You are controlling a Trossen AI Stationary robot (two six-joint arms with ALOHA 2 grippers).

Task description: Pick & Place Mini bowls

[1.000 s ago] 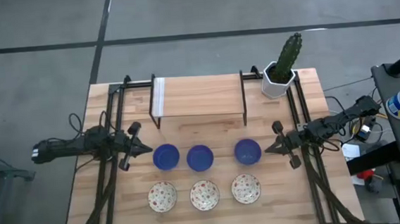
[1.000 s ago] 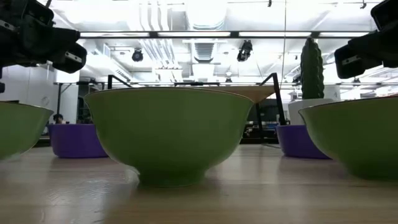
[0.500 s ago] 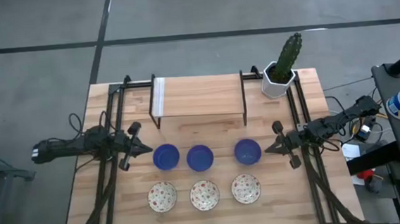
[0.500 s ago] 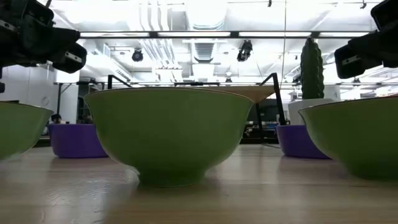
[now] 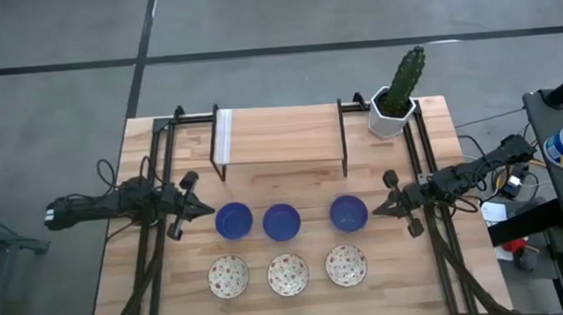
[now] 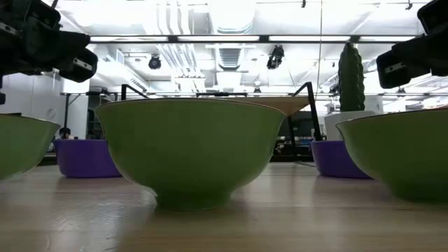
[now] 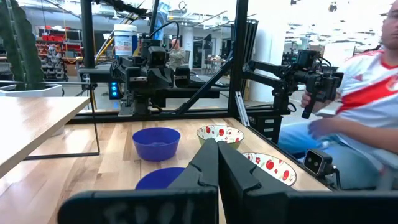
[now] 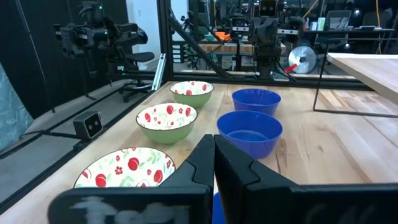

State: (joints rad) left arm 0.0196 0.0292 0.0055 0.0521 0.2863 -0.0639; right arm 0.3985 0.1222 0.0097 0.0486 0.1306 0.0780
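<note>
Six mini bowls (image 5: 284, 247) in two rows on table (image 5: 399, 278): blue behind, floral in front. Left gripper (image 5: 206, 209) and right gripper (image 5: 376, 207) closed, empty, flanking the blue row. No legible writing.

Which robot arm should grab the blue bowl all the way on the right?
Probably the right. Its shut gripper sits just beside the right blue bowl, while the left gripper waits across the table by the left blue bowl.

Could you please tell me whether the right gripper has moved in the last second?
No. In the high view the right gripper sits in the same spot beside the right blue bowl.
</note>
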